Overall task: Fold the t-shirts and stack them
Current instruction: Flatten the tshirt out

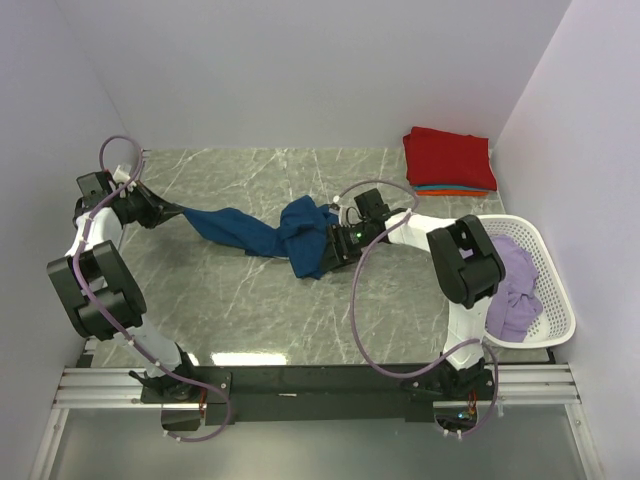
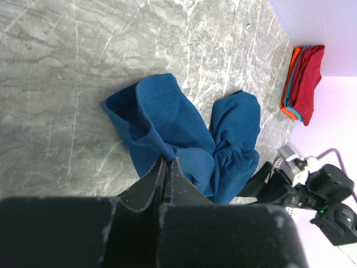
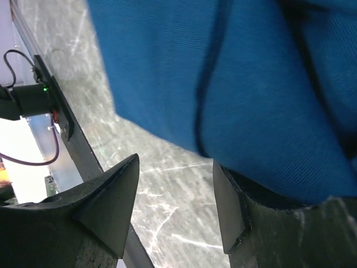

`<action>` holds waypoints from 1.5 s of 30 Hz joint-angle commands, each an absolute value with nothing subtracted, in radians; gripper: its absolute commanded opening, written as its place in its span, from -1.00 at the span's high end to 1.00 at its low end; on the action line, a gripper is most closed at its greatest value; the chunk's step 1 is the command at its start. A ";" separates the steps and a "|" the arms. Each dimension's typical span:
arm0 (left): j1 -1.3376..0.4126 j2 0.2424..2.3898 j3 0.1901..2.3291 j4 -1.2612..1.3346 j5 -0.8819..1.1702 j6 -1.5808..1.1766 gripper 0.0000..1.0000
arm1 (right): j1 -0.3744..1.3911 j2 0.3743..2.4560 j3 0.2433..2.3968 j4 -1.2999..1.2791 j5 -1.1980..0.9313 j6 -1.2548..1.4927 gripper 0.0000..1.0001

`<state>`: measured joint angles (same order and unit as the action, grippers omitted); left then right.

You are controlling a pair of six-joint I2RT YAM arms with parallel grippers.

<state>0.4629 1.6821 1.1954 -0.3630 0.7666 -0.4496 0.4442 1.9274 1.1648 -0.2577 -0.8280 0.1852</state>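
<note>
**Item:** blue t-shirt. One piece, unfolded, crumpled.

**Location:** Strung between the two grippers. A narrow twisted end runs into the left gripper. The bulk lies bunched ahead of the right gripper, with its lower edge draped past one finger.

**Left gripper:** Fingers pressed together on a small pleat of the blue cloth. Which edge of the shirt this is cannot be told.

**Right gripper:** Fingers set wide apart, with bare tabletop showing between them. The cloth brushes over it but nothing is clamped.

**Handling (judged):** Light, limp and without stiffness. It will sag from any single hold and trail its loose part along the surface. It is not fragile, and its grip on the pads is likely fair. The best holds are two corners of one edge, hem or shoulders, so that it hangs flat. At present the bunching hides these by the right gripper.

**Material:** Fine ribbed knit, matte, deep blue, with soft rounded folds.

**Surroundings:**
- Table: grey veined stone-look top, smooth with a slight sheen, under both grippers.
- Folded stack: red on top with teal and orange edges below, square and flat, well beyond the right gripper.
- Basket: white perforated plastic, at the right arm's outer side, holding a lilac garment in a heap.
</note>
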 commanded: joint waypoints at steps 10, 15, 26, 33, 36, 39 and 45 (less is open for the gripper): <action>0.463 1.678 1.229 -0.322 0.785 -0.457 0.99 | 0.440 1.974 1.189 -0.189 -0.831 0.209 -0.24; 0.463 1.681 1.238 -0.331 0.784 -0.448 0.99 | 0.442 1.931 1.209 -0.219 -0.844 0.189 -0.16; 0.465 1.686 1.216 -0.311 0.792 -0.451 0.99 | 0.443 1.850 1.195 -0.253 -0.844 0.175 -0.04; 0.463 1.689 1.226 -0.318 0.795 -0.449 0.99 | 0.443 1.913 1.239 -0.278 -0.813 0.158 0.00; 0.463 1.693 1.224 -0.321 0.793 -0.445 0.99 | 0.443 1.947 1.258 -0.288 -0.798 0.150 0.20; 0.465 1.698 1.229 -0.334 0.795 -0.431 0.99 | 0.442 1.944 1.264 -0.294 -0.779 0.141 0.52; 0.463 1.697 1.307 -0.417 0.816 -0.345 0.99 | 0.433 1.823 1.290 -0.396 -0.710 0.042 1.00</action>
